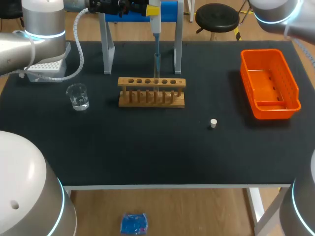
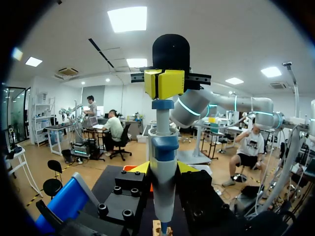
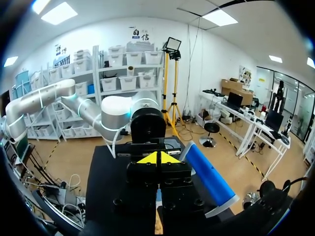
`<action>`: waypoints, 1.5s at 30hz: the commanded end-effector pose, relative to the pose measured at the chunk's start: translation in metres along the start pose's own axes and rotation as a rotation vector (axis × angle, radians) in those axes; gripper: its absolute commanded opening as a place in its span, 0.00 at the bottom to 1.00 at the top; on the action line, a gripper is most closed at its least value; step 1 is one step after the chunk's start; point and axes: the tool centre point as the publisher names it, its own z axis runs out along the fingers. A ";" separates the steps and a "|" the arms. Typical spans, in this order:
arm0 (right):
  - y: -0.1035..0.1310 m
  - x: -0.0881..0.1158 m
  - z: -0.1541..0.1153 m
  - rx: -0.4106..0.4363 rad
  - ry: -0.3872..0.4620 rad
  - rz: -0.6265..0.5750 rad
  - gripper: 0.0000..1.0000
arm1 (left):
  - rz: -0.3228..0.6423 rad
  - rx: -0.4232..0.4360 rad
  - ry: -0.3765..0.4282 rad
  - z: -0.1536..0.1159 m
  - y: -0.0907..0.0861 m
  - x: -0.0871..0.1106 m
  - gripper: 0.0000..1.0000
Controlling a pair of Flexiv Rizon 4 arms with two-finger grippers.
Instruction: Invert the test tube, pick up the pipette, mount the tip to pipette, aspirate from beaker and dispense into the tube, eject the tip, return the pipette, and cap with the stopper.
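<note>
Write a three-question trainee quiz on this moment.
1. True or false: the stopper lies on the mat, outside the orange basket.
2. The beaker stands: A) to the left of the rack; B) in the basket; C) on top of the rack.
3. Fill in: the left claw is shut on the ____.
Key: 1 true; 2 A; 3 pipette.

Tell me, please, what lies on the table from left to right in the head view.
White tip box → glass beaker → wooden rack → small white stopper → orange basket. The pipette hangs over the rack, so I leave it out.
</note>
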 end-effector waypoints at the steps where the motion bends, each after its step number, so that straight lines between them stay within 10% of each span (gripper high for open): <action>1: -0.001 0.000 0.000 0.010 0.003 0.001 0.00 | 0.001 0.002 -0.004 0.001 0.000 0.001 0.00; 45: -0.017 0.001 0.005 0.016 0.011 0.002 0.00 | 0.001 0.002 -0.004 0.001 0.000 0.001 0.00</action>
